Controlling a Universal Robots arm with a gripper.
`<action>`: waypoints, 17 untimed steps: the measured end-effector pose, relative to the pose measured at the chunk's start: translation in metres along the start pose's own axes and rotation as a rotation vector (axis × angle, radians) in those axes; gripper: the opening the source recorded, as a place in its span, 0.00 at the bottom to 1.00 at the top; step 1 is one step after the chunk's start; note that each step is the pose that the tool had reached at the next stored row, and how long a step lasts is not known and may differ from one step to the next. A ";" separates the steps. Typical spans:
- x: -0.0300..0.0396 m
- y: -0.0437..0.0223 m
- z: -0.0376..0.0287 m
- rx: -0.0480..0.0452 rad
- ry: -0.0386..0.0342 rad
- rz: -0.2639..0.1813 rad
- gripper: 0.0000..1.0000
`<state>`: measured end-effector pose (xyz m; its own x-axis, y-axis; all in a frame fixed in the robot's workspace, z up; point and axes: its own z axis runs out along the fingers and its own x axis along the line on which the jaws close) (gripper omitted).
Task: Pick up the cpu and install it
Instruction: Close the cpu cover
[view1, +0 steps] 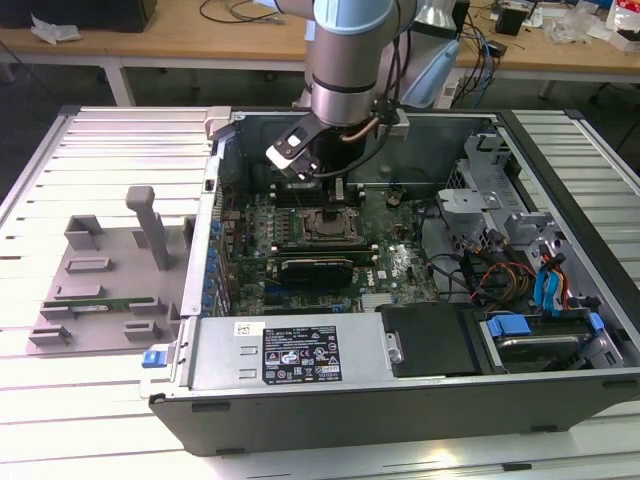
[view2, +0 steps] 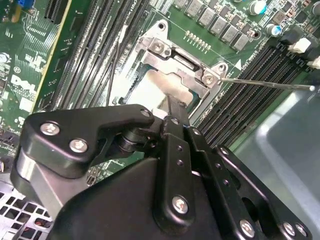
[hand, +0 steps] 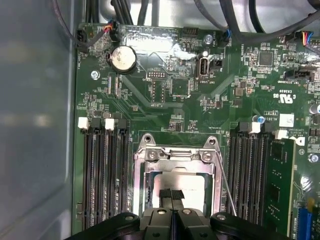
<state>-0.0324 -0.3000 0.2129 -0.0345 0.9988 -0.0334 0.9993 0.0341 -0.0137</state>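
One gray fixture tray lies on the slatted table at the exterior view's left, with one long green memory stick flat on it. Right of it stands one open computer case, where the single arm reaches down over the motherboard. Its gripper has both fingers pressed together, with nothing visible between them, and the tips are down at the middle of the cpu. I cannot tell whether they touch it. The one cpu lies flat inside the metal socket frame, silvery lid up, as both wrist views show. Two banks of memory slots flank the frame, one bank holding a single seated green module. One coin cell sits farther up the board. At the exterior view's right, one black cover and a bundle of coloured cables fill the case's end.
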 end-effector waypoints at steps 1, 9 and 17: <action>-0.0001 0.0003 -0.0013 0.0000 0.0001 0.000 0.11; -0.0002 0.0010 -0.0053 0.0001 0.0000 0.000 0.11; -0.0005 0.0009 -0.0133 0.0001 0.0001 0.000 0.11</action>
<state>-0.0312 -0.3000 0.2262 -0.0346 0.9988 -0.0334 0.9993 0.0341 -0.0137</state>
